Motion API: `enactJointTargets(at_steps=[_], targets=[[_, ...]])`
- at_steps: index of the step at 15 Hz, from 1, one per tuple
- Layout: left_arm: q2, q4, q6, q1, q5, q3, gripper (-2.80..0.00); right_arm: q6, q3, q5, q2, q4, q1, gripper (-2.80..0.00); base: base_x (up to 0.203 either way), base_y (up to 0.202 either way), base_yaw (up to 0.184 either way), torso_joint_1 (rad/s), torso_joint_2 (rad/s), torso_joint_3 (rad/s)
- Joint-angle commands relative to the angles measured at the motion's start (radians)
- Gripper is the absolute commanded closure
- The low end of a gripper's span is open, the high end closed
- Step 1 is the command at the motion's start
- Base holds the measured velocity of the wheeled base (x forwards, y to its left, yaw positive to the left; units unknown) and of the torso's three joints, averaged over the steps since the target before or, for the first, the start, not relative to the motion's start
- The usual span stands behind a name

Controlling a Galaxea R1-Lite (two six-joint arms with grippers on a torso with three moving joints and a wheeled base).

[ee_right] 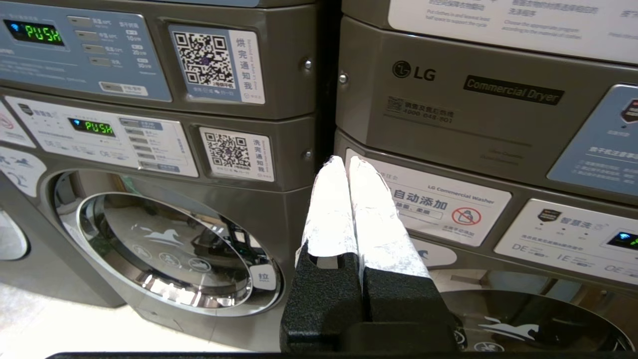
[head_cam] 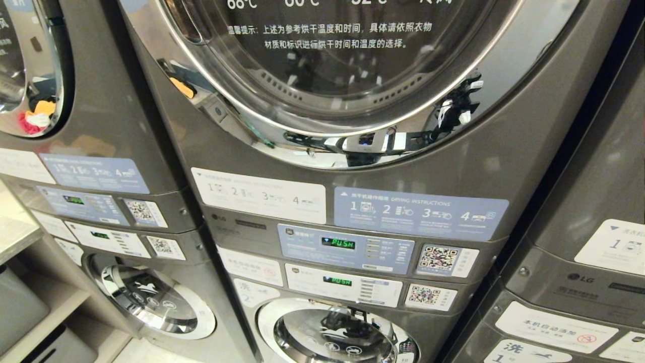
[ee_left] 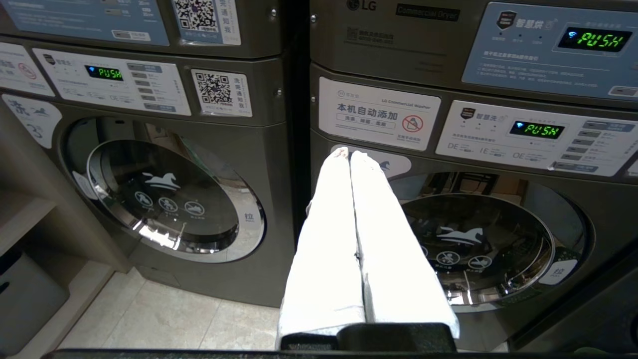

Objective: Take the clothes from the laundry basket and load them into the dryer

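White-wrapped left tool (ee_left: 349, 154) pinched together, glossy round dryer door (head_cam: 322, 65)

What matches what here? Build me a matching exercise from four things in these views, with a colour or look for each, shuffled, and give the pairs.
Things:
1. left gripper
2. dryer door
3. control display
4. drying instructions label

Looks:
A. pale blue, with numbered steps
B. green letters reading PUSH
C. white fingers pressed together, holding nothing
D. chrome ring around dark glass, closed

Pairs: 1-C, 2-D, 3-B, 4-A
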Motion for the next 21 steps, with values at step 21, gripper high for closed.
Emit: enactJointTargets(at_steps=[21], targets=[[0.000, 0.000, 0.000, 0.000, 0.000, 0.002, 0.00, 0.000, 0.000, 0.002, 0.000, 0.000, 0.000, 0.00, -0.001, 0.003, -0.069, 0.011, -0.02, -0.009]])
